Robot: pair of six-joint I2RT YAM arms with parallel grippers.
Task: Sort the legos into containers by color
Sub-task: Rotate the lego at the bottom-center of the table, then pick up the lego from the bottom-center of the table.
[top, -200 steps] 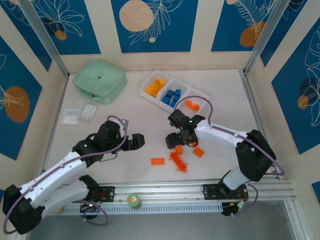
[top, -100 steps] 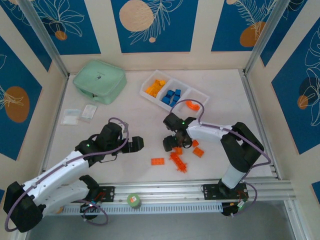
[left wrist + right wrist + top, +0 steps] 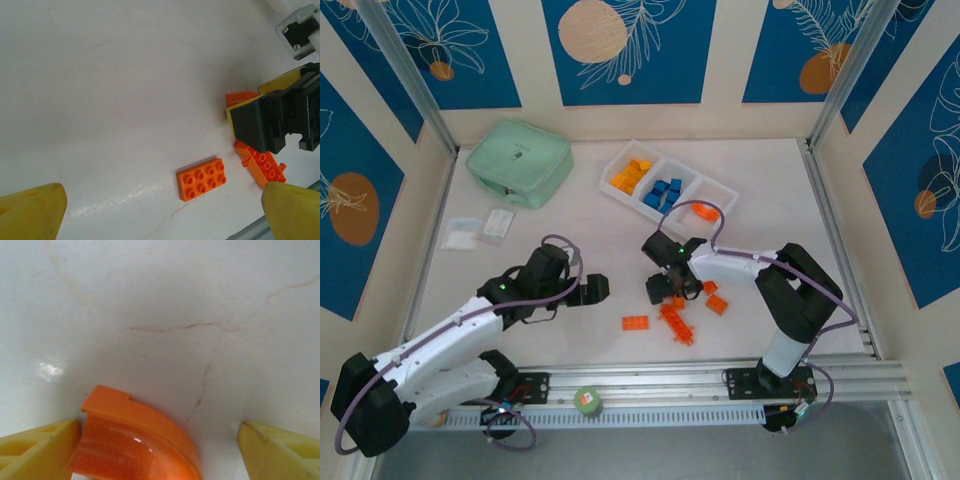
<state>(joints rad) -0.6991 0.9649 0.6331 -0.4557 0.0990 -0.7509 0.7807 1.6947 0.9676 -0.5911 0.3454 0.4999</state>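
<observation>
**Orange arch btwn the right fingers, not clamped**

We see the right end effector (image 3: 663, 292) low over the desk (image 3: 600, 240) near its middle, w/ its yellow fingers (image 3: 35, 450) apart. Btwn them lies a glossy orange-red arch (image 3: 135, 435) of hard plastic, w/ a smooth curved back and one stepped square end. One finger is touching it or just beside it; we can't tell which. The other stands clear, w/ bare desk in the gap. The desk is matte white w/ thin brownish vein marks.

The left end effector (image 3: 162, 207) hovers w/ blunt yellow tips wide apart and nothing btwn them. Ahead of it lies a flat brick (image 3: 201, 179), orange-red, w/ 2 rows of 4 round studs. Near it lies a long studded plate (image 3: 262, 167) of the same colour, w/ small prongs at its edge, beside the right end effector's black body. A few small bricks (image 3: 717, 304), also orange-red, lie close by.

At the back sits the rigid white tray (image 3: 720, 197), w/ 3 square compartments in a row. One end holds yellow-orange bricks (image 3: 632, 175), the middle blue bricks (image 3: 665, 192), and the other end a second arch (image 3: 703, 210). Beside the tray is a soft mint-green case (image 3: 518, 162) w/ rounded corners. Flat clear packets (image 3: 500, 222) lie near it.
</observation>
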